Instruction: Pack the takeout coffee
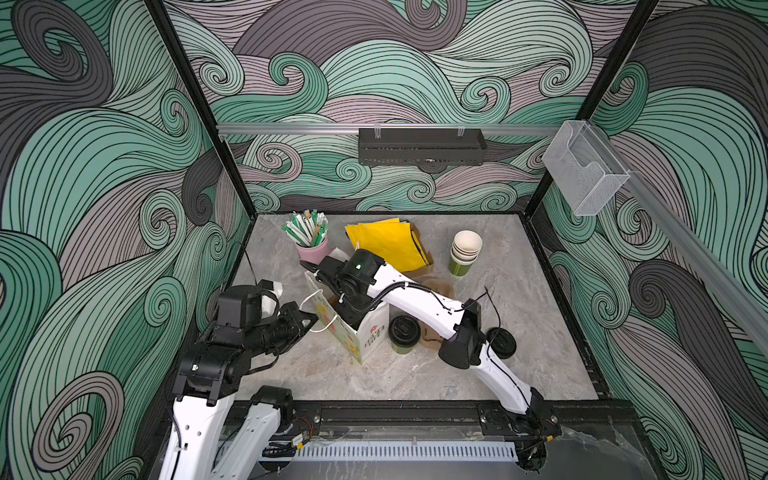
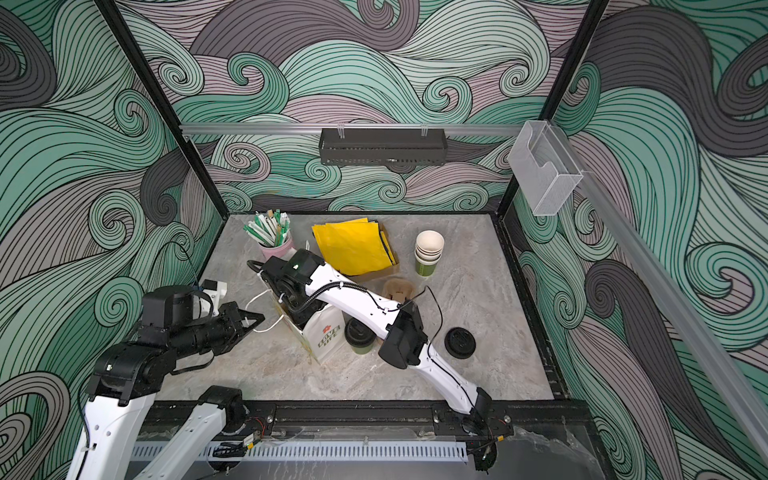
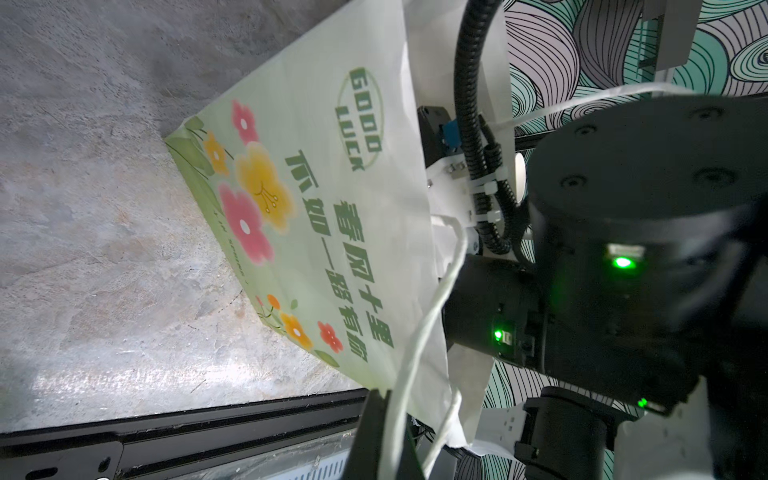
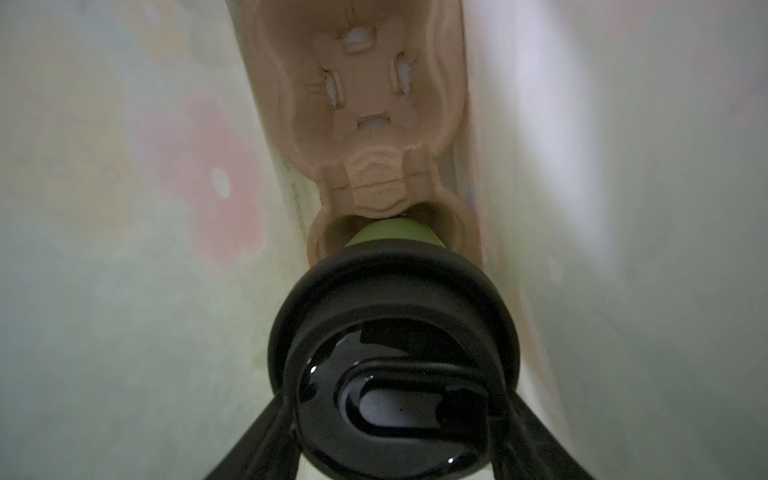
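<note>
Cup point(image 4: 394, 299), green, glossy black-lidded

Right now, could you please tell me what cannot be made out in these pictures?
- Right claw: both top views, hidden inside the paper bag by its own wrist.
- Takeout coffee base: right wrist view, its lid hides whether it sits in the pulp carrier.
- Print on the bag's inside walls: right wrist view, too blurred to read.

Marble table point(image 1: 415, 382), paper bag point(image 1: 374, 336), lidded green cup point(image 1: 402, 334), loose lid point(image 1: 503, 340), cup stack point(image 1: 464, 253), stirrer cup point(image 1: 312, 251), napkins point(image 1: 390, 243)
</note>
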Tool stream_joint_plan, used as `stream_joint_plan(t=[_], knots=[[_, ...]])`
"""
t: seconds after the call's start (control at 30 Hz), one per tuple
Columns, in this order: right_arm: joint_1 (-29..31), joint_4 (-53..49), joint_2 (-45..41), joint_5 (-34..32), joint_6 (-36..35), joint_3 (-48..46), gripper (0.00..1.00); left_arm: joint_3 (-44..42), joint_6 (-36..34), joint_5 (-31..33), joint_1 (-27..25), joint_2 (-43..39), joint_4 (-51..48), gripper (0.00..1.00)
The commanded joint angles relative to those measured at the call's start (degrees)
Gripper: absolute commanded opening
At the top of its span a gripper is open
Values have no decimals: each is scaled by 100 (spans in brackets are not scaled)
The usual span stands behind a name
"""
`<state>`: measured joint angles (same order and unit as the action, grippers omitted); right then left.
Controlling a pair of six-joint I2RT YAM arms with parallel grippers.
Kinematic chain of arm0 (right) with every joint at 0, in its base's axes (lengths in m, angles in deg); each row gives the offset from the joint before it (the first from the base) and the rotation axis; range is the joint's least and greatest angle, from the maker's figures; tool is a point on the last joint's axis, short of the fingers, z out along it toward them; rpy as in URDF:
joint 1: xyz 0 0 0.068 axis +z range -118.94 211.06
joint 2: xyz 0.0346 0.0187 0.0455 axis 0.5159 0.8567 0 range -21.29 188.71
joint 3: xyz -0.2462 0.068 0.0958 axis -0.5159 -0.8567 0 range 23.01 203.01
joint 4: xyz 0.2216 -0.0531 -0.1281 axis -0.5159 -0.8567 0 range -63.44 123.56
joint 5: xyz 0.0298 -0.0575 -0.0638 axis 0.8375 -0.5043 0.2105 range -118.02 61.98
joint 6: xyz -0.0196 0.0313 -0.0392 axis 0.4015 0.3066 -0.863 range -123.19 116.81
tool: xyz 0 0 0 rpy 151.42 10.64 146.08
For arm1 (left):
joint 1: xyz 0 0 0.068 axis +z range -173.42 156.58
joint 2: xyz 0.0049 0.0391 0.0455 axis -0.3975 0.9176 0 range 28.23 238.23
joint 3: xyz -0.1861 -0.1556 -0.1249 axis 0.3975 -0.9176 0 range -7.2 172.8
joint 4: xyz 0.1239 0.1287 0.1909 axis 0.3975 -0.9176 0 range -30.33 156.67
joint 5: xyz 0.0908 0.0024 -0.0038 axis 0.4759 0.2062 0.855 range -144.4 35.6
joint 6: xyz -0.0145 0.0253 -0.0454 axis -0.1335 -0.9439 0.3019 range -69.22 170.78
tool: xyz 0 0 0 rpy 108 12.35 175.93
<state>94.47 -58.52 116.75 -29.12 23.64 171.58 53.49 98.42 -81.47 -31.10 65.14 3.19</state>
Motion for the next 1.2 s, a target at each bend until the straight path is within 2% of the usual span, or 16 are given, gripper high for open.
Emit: stream_joint_plan(t=[0.0,0.33,0.57,0.77,1.03,1.17], knots=[[-11,-697,105,-74,1,108,65,31,-9,114,-31,-14,-77,0],[0,-698,-222,-284,63,229,85,57,2,237,-27,-21,-46,14],[18,-625,-420,-386,109,454,90,84,-17,290,-36,8,-32,19],[73,-506,-540,-551,169,415,89,75,-62,316,-25,66,-21,15],[123,-328,-531,-384,235,168,83,31,-87,363,-31,23,-82,1],[145,-294,-558,-389,323,399,81,49,-123,490,-28,-42,-260,0]])
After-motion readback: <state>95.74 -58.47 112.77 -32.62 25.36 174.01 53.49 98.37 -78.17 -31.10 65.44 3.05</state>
